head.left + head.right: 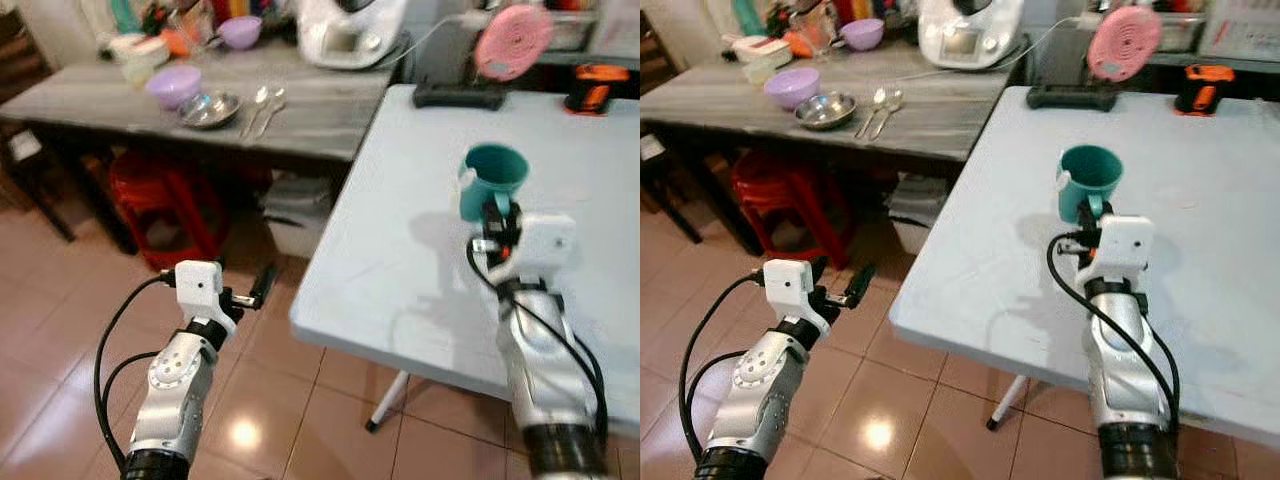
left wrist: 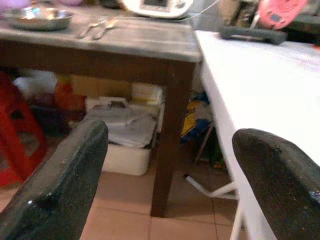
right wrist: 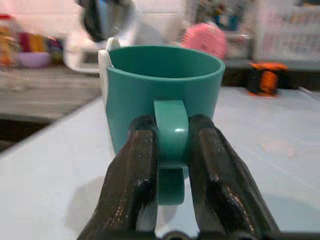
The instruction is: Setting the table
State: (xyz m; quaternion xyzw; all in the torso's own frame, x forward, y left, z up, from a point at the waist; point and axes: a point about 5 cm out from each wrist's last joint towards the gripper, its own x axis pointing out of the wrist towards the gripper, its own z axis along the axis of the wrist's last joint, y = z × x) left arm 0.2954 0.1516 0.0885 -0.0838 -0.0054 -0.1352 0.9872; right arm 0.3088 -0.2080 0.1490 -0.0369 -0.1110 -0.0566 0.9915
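1. Two worktops meet in the left eye view: a grey, wood-grained one at the upper left and a smooth pale white worktop (image 1: 420, 200) on the right. On the grey one lie a lilac bowl (image 1: 173, 85), a shiny steel dish (image 1: 209, 109) and two metal spoons (image 1: 262, 108). The teal plastic mug (image 1: 492, 180) sits right of centre, held by the right gripper (image 1: 497, 215).
2. In the right eye view, the left gripper (image 1: 845, 290) hangs over the tiled floor at lower left, beside the white worktop's edge.
3. Left wrist view: its jaws are spread wide, with nothing between them.
4. Right wrist view: the jaws pinch the mug's thin, glossy handle (image 3: 171, 132). Gripped by the handle alone, the mug could pivot or slip when lifted or released.
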